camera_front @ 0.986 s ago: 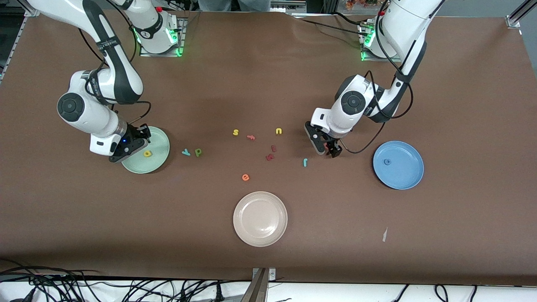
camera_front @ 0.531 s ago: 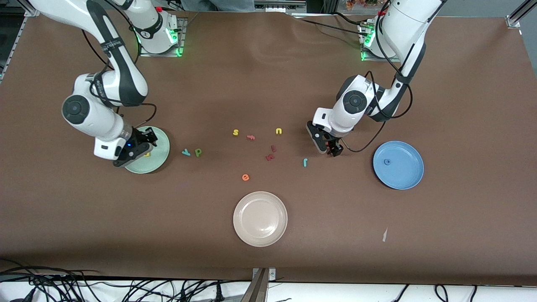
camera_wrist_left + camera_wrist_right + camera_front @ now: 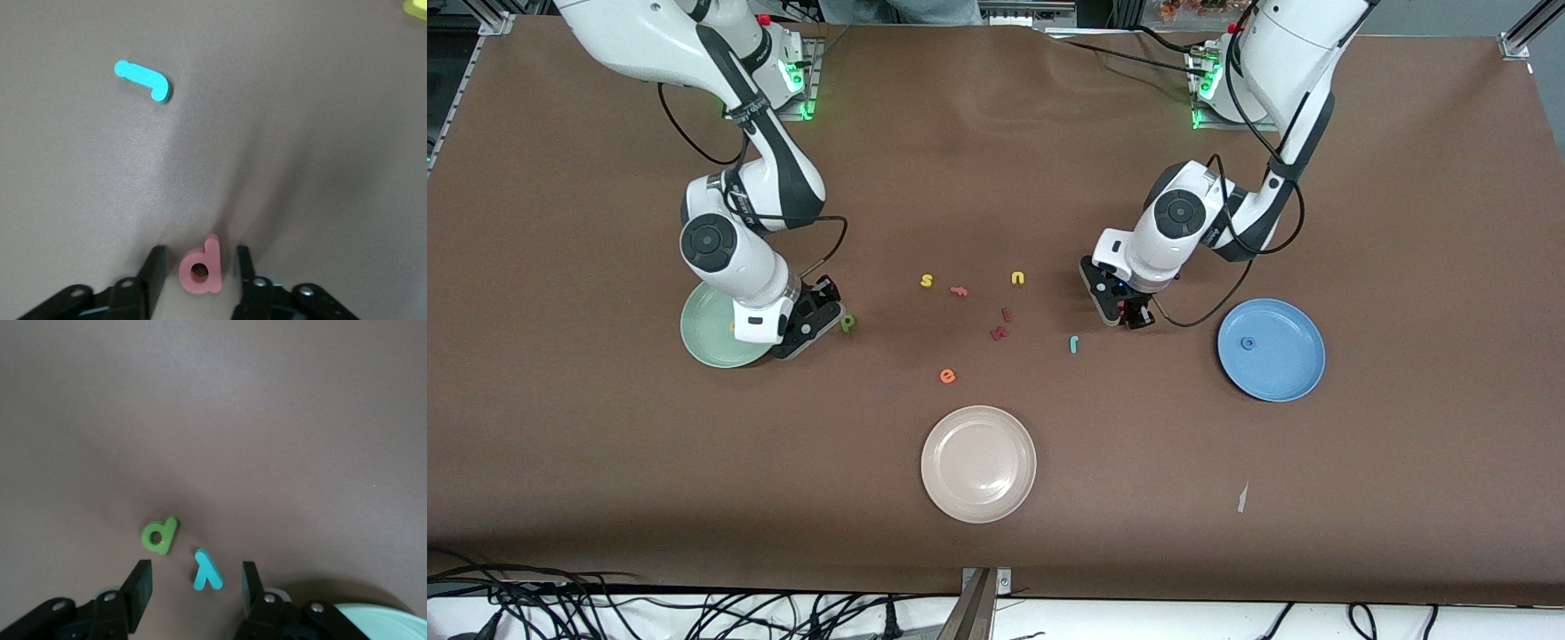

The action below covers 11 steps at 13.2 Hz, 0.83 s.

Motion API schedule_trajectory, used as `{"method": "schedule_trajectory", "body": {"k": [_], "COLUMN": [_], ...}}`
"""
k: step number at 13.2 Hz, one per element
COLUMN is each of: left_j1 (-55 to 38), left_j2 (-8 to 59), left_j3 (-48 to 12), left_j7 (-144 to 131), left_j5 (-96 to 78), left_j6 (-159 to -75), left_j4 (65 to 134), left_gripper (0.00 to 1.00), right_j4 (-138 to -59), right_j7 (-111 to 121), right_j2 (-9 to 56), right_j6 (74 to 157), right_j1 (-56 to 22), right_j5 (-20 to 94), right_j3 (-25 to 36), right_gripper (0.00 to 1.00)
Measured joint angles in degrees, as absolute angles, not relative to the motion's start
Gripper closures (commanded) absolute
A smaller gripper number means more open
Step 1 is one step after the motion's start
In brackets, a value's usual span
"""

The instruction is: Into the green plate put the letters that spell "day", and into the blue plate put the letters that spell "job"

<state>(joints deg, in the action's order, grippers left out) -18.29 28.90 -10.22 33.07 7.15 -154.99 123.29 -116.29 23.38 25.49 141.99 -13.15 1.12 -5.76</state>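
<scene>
From the front view, a brown table (image 3: 996, 551) carries three plates: the green plate (image 3: 704, 336) toward the right arm's end, the blue plate (image 3: 1272, 349) toward the left arm's end, and a cream plate (image 3: 978, 463) between them, nearer the camera. A blue ring "o" (image 3: 1247, 342) lies in the blue plate. The right end effector (image 3: 811, 322) is low over the table just beside the green plate, with the olive "d" (image 3: 847, 323) just beside it. The left end effector (image 3: 1129, 313) is low over the table between the loose letters and the blue plate; the teal "j" (image 3: 1074, 343) lies near it, nearer the camera. Scattered mid-table are a yellow "s" (image 3: 927, 281), a yellow "u" (image 3: 1017, 278), an orange "e" (image 3: 947, 376) and two dark red letters (image 3: 1000, 325). In the left wrist view, the left end effector (image 3: 197, 267) has its fingers (image 3: 154, 267) parted, standing either side of the salmon "b" (image 3: 202, 267) with small gaps, not touching it; the teal "j" (image 3: 143, 79) lies well apart. In the right wrist view, the right end effector (image 3: 193, 583) is open, the teal "y" (image 3: 207, 570) on the table between its fingers (image 3: 139, 584), the olive "d" (image 3: 160, 535) just beside that letter, and the green plate's rim (image 3: 380, 617) at the picture's corner.
</scene>
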Motion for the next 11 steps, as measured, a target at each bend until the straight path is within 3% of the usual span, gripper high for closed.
{"method": "schedule_trajectory", "body": {"k": [1, 7, 11], "left_j1": [-18.3, -14.3, -6.7], "left_j2": [28.8, 28.7, 26.1], "left_j3": [-10.3, -9.8, -9.7], "left_j7": [33.1, 33.1, 33.3], "left_j5": [7.2, 7.2, 7.3], "left_j6": [-155.0, -154.5, -136.9], "left_j4": [123.3, 122.6, 114.2], "left_gripper": [1.0, 1.0, 1.0], "right_j4": [-116.8, -123.2, -124.4], "right_j7": [23.5, 23.5, 23.5], "right_j2": [25.9, 26.7, 26.7], "right_j6": [143.4, 151.3, 152.5], "right_j1": [-13.0, -12.9, -12.9], "right_j5": [1.1, 1.1, 1.1], "right_j3": [-5.6, -5.5, -5.5], "right_gripper": [0.37, 0.37, 0.42]}}
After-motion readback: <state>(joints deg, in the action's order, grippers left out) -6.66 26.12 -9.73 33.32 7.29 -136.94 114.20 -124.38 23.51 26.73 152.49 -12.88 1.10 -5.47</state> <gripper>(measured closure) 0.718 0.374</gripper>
